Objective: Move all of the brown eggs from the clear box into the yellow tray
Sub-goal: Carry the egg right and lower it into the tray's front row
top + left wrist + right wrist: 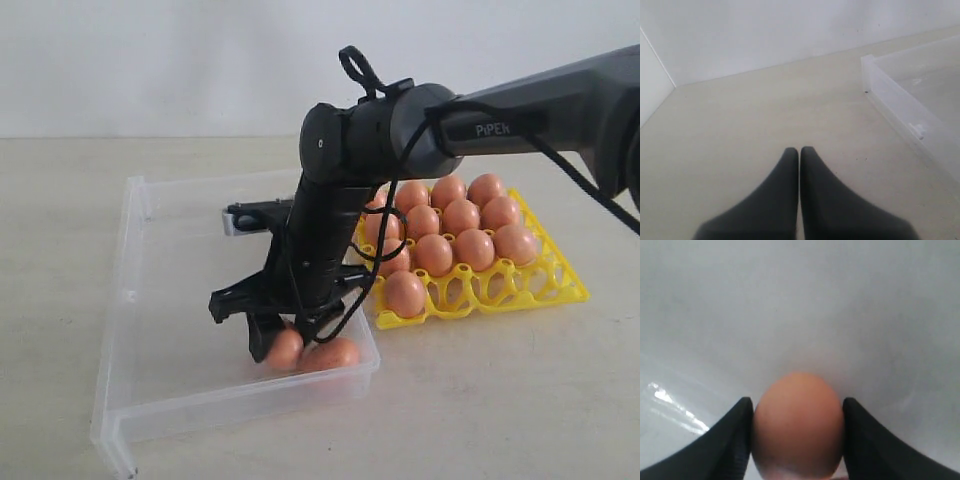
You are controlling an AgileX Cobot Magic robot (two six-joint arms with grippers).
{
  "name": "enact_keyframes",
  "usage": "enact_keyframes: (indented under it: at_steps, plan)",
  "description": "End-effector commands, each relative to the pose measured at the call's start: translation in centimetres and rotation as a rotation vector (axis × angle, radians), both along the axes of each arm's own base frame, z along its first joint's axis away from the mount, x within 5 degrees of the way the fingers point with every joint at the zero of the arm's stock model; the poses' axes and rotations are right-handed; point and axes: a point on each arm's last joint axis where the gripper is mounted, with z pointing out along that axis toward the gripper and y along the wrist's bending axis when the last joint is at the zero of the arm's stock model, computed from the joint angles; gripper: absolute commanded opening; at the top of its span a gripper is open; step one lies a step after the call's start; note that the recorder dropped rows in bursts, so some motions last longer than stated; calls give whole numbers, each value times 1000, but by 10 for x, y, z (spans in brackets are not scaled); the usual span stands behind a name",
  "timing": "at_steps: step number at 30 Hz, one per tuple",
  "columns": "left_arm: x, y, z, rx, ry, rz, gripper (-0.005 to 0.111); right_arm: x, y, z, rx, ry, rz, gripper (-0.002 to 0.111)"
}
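Note:
Two brown eggs lie in the near right corner of the clear box (170, 340). My right gripper (281, 342) reaches down into that corner and is shut on the left egg (286, 350). The other egg (332, 353) lies just to the right of it. In the right wrist view both black fingers (735, 435) press against the sides of the held egg (798, 430), which rests on the box floor. The yellow tray (525, 290) stands to the right of the box with several brown eggs (440, 245) in its cups. My left gripper (799, 150) is shut and empty over bare table.
The right arm (500, 125) stretches in from the right, above the tray. A black cable (375, 250) hangs from it beside the tray's left edge. In the left wrist view a corner of the clear box (890, 95) lies beyond the left gripper, and a white wall stands behind the table.

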Motion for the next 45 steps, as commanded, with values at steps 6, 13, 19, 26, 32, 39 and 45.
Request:
enact_keyframes:
  at_steps: [6, 13, 19, 26, 32, 39, 45]
  plan:
    - [0, 0, -1, -6, 0, -3, 1, 22, -7, 77, 357, -614, -311, 0]
    - [0, 0, -1, -6, 0, -3, 1, -63, -98, 69, 539, -1188, -538, 0]
    - [0, 0, -1, -6, 0, -3, 1, -65, -206, 40, 384, -1239, -893, 0]
    - [0, 0, -1, -6, -2, -4, 1, -52, -231, 49, 852, -835, -232, 0]
    - [0, 0, -1, -6, -2, -4, 1, -56, -240, 33, 730, -764, -153, 0]
    - [0, 0, -1, -6, -2, -4, 1, -46, -241, 15, 449, -764, -247, 0]
    - [0, 0, -1, -6, -2, -4, 1, -47, -239, 14, 371, -868, -71, 0]
